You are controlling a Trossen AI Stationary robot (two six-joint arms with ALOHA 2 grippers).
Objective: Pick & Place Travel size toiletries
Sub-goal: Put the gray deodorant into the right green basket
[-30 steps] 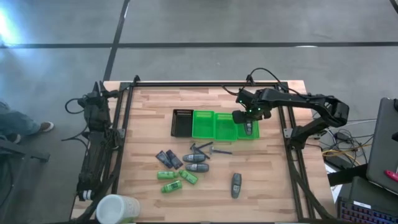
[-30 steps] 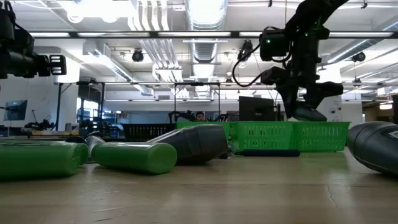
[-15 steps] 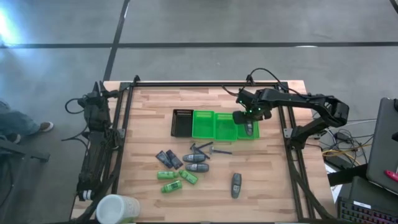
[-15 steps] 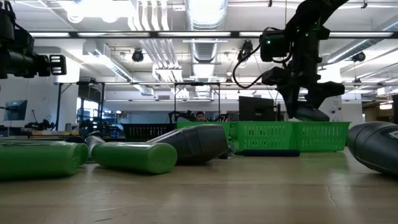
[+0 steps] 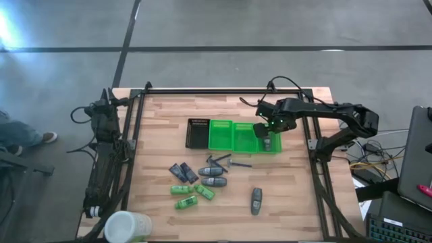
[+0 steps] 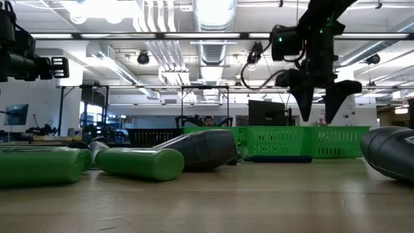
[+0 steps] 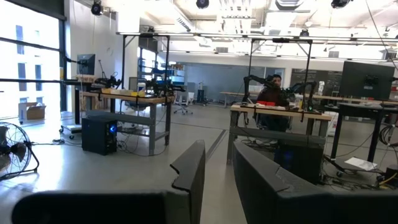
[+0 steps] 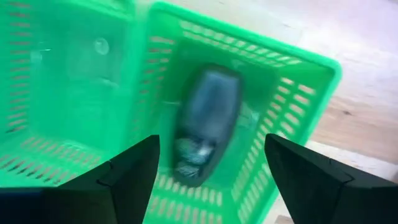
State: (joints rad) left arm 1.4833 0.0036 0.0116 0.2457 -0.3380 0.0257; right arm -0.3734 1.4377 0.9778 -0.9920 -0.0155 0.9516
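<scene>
My right gripper [image 8: 212,144] hangs open, pointing down, over the rightmost green tray [image 5: 276,146]. A grey oval bottle [image 8: 205,121] lies on that tray's floor, below and between the fingers, untouched. In the low view the right gripper [image 6: 317,107] stands clear above the trays. On the near middle of the table lie more toiletries: grey bottles [image 5: 212,176], another grey bottle [image 5: 256,200], green tubes [image 5: 189,196], dark packets [image 5: 183,173] and thin razor sticks [image 5: 226,161]. My left gripper [image 7: 219,174] is parked at the table's left edge, a narrow gap between its fingers.
Two more green trays [image 5: 231,136] and a black slotted tray [image 5: 197,133] stand in a row left of the rightmost one. A white cup [image 5: 128,227] sits at the near left corner. Bare wood lies at the near right and along the far edge.
My right gripper has opened and let go of the grey bottle. The bottle hung between its fingers just above the rightmost green tray and now lies inside that tray.
</scene>
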